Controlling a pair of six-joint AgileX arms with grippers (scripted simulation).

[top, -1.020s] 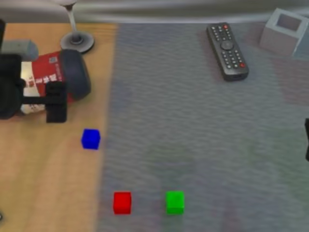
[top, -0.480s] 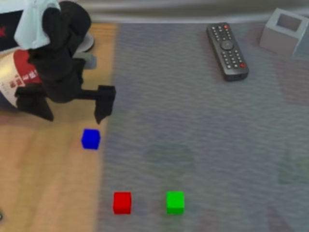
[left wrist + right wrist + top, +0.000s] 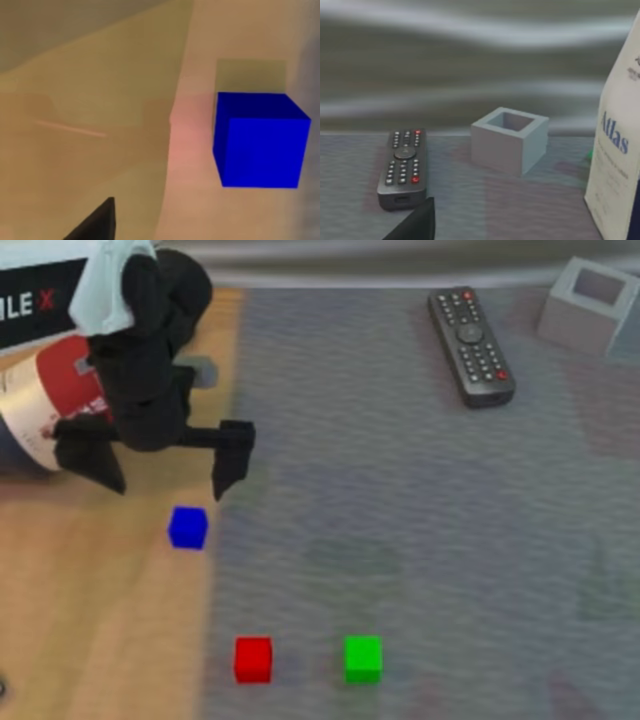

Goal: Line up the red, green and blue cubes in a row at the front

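The table [image 3: 110, 640] was bare wood on its left, with a grey mat over the rest, and behind it ran a blurred grey backdrop. At the front of the mat the red cube [image 3: 253, 659] and the green cube [image 3: 363, 658] sat side by side with a gap between them — two thirds of the row looked to be in place. The blue cube [image 3: 188, 528] lay apart from them, farther back and to the left on the wood, just beside the mat's edge, so it remained to be brought forward, probably to the green cube's right.

The left claw [image 3: 165, 465] hung just behind the blue cube, its fingers spread wide and holding nothing; its wrist view showed the cube [image 3: 260, 140] close and untouched. The right claw was out of the top view, and whether it was spread could not be told. A remote [image 3: 471, 345] and a grey hollow block [image 3: 590, 302] stood well back, clear of the row.
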